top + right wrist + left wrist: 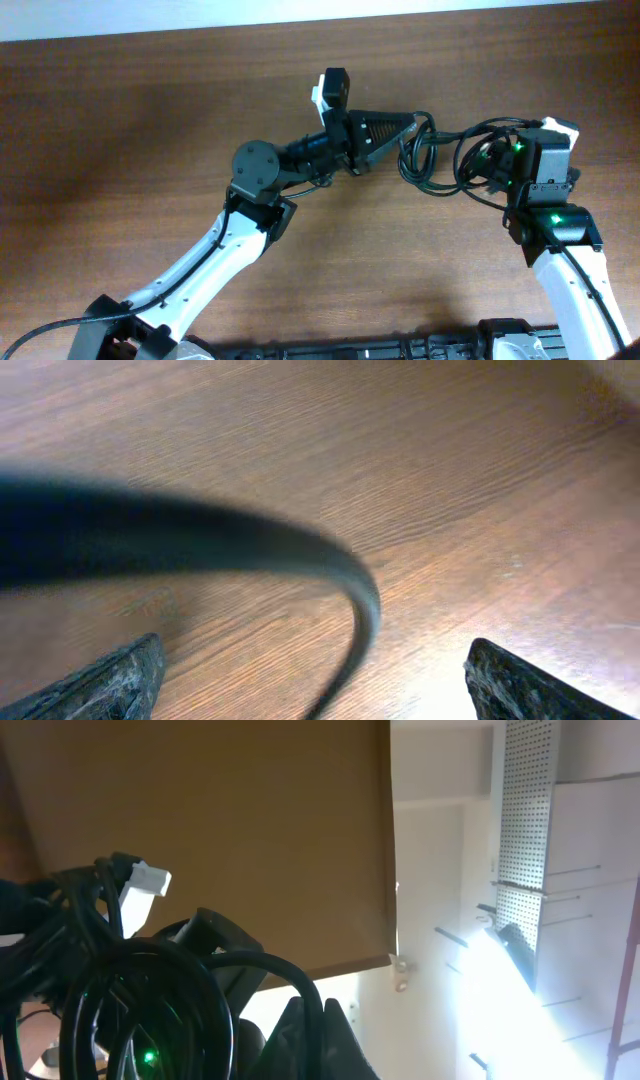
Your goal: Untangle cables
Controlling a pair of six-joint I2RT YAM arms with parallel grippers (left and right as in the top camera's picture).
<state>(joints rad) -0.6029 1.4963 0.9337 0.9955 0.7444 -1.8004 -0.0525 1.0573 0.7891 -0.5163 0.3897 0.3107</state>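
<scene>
The cables (440, 160) are a loose bundle of thin black loops hanging above the wooden table (150, 120) between the two arms. My left gripper (414, 126) points right and is shut on one black strand at the bundle's left edge. In the left wrist view that strand (322, 995) runs between the closed fingers (345, 1045), with more loops (110, 970) and the right arm's white camera mount to the left. My right gripper (488, 165) hovers over the bundle's right side. Its fingers (110, 680) stand wide apart, and a blurred cable (200, 540) curves down between them without touching either.
The table's far edge (300, 22) runs along the top of the overhead view, against a white wall. The left arm (250, 170) crosses the middle of the table. The right arm (560, 230) rises from the bottom right.
</scene>
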